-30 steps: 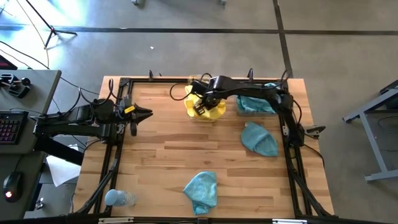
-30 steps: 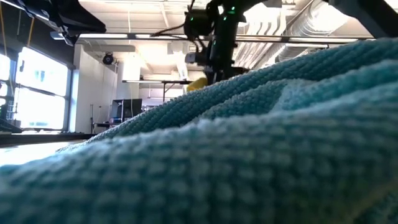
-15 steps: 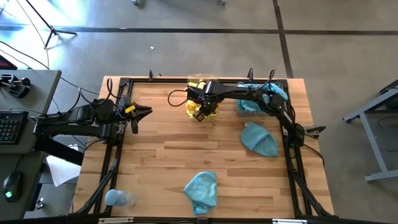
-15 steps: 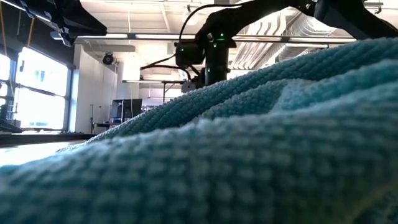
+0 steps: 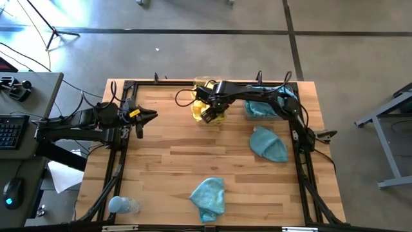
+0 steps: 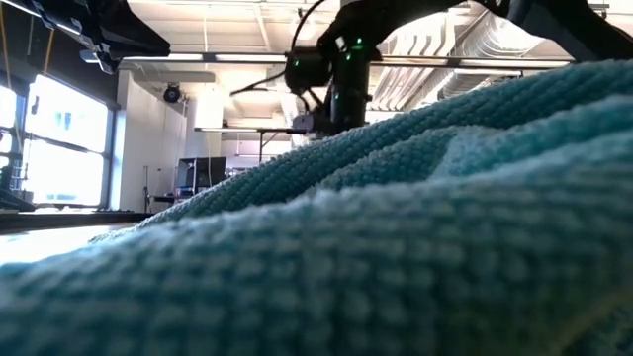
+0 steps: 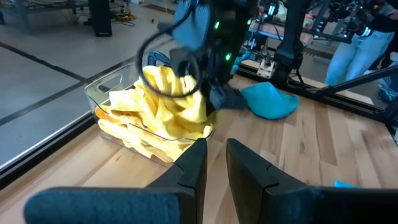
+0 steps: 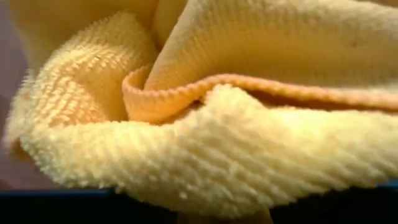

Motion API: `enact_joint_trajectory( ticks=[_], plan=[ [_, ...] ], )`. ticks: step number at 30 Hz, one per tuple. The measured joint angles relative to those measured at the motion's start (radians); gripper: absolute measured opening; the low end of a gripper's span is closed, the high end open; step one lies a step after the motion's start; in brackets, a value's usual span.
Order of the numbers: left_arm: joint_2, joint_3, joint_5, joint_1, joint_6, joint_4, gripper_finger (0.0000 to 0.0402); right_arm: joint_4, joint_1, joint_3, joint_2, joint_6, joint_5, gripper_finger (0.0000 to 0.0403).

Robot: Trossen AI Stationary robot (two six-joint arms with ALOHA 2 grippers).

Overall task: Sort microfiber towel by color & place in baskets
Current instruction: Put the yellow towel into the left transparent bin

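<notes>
High view: you have three teal towels. One (image 5: 208, 198) lies near the table's (image 5: 161, 161) front, one (image 5: 268, 144) sits farther back, and one fills the far right basket (image 5: 261, 106). Yellow towels (image 5: 207, 111) fill the other basket. Your right gripper (image 5: 209, 114) hangs over them; I cannot tell its grip. Your left gripper (image 5: 152, 116), slightly apart, waits.

Tabletop (image 5: 167, 161): pale wood planks, smooth, satin finish, edged by a black frame.
Yellow microfiber towels (image 8: 205, 124): soft cloth, looped ribbed pile, matt, with a stitched orange hem.
Teal microfiber towels (image 6: 396, 247): same knobbly woven pile, matt.
Basket (image 7: 102, 93): clear plastic, glossy, smooth-walled.
Bottle (image 5: 122, 205): pale blue translucent plastic.
Left gripper (image 7: 214, 168): dark matt plastic fingers.
Floor (image 5: 193, 58): grey, smooth, dull sheen.
</notes>
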Motion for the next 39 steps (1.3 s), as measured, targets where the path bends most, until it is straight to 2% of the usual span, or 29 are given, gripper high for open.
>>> enact_joint_trajectory(
  ticks=[5, 12, 26, 32, 39],
  plan=[
    [0.0, 0.0, 0.0, 0.0, 0.003, -0.001, 0.005, 0.0, 0.0, 0.0, -0.072, 0.035, 0.016, 0.0208],
    [0.0, 0.0, 0.0, 0.0, 0.003, -0.001, 0.005, -0.005, 0.014, 0.0, -0.134, 0.063, 0.077, 0.0212],
    [0.0, 0.0, 0.0, 0.0, 0.005, -0.001, 0.005, 0.044, 0.035, 0.0, -0.055, 0.076, 0.094, 0.0208],
    [0.0, 0.0, 0.0, 0.0, 0.005, -0.001, 0.005, 0.045, 0.029, 0.002, -0.017, 0.085, 0.033, 0.0205],
    [0.0, 0.0, 0.0, 0.0, 0.005, -0.003, 0.005, -0.118, 0.036, 0.145, -0.033, 0.074, 0.034, 0.0204]
  ],
)
